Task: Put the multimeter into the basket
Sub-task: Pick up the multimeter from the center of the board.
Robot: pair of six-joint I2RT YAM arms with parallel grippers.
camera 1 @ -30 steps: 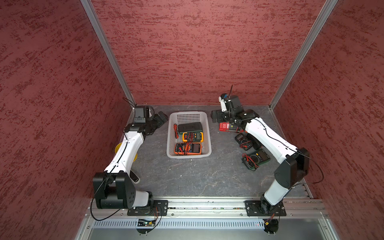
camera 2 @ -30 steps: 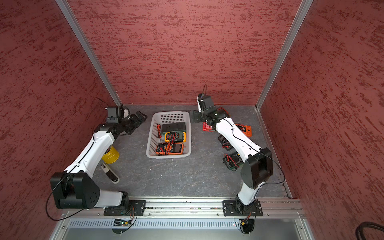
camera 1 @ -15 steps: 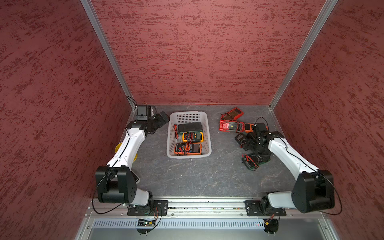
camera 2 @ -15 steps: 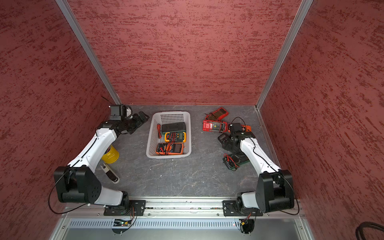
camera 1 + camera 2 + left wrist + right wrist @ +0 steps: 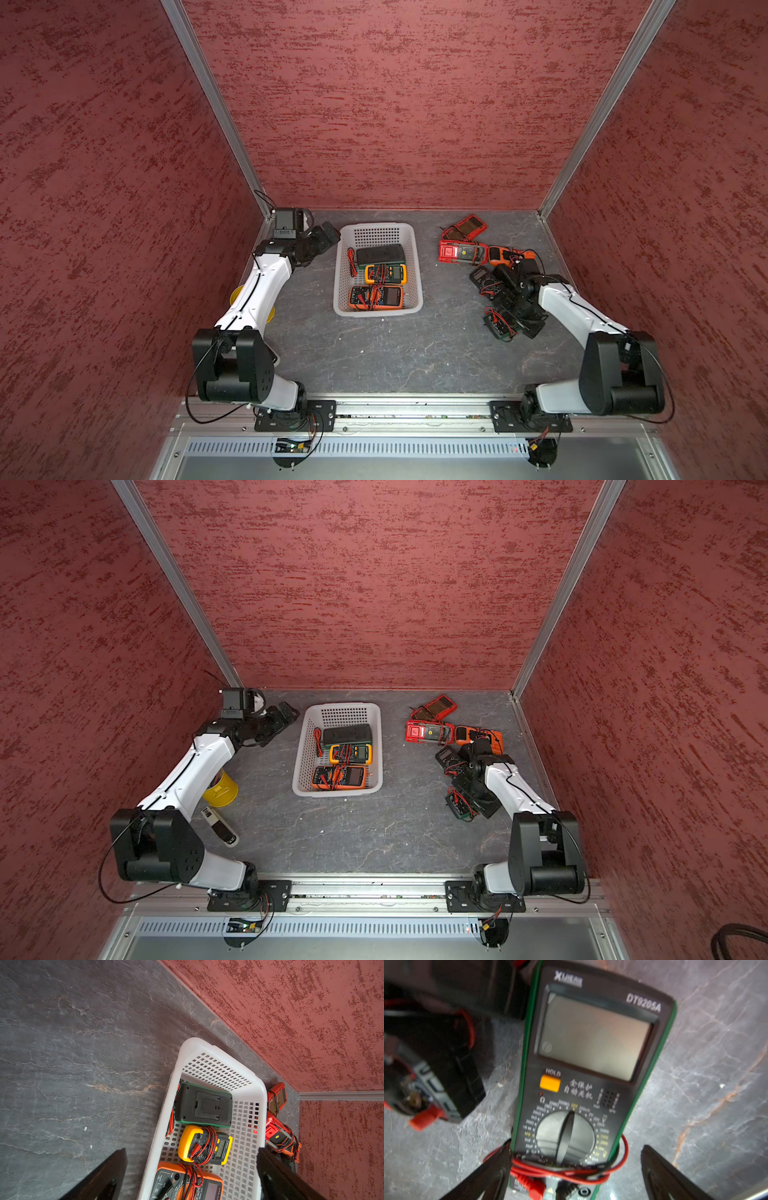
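The white perforated basket stands mid-table at the back and holds three multimeters: a black one face down, a yellow one and an orange one. At the right, a black multimeter with a green edge, its red leads wound round it, lies on the table. My right gripper is open and straddles its socket end. One finger is at its edge and the other stands clear. My left gripper hangs open and empty by the basket's back left corner.
More multimeters lie at the back right: two red ones, an orange one and a black one. A yellow cup and a small black and white device sit under the left arm. Red walls enclose the table.
My right arm has swung from the back, near the red multimeters, forward to the front right pile and come down over the green-edged multimeter. The left arm has barely moved.
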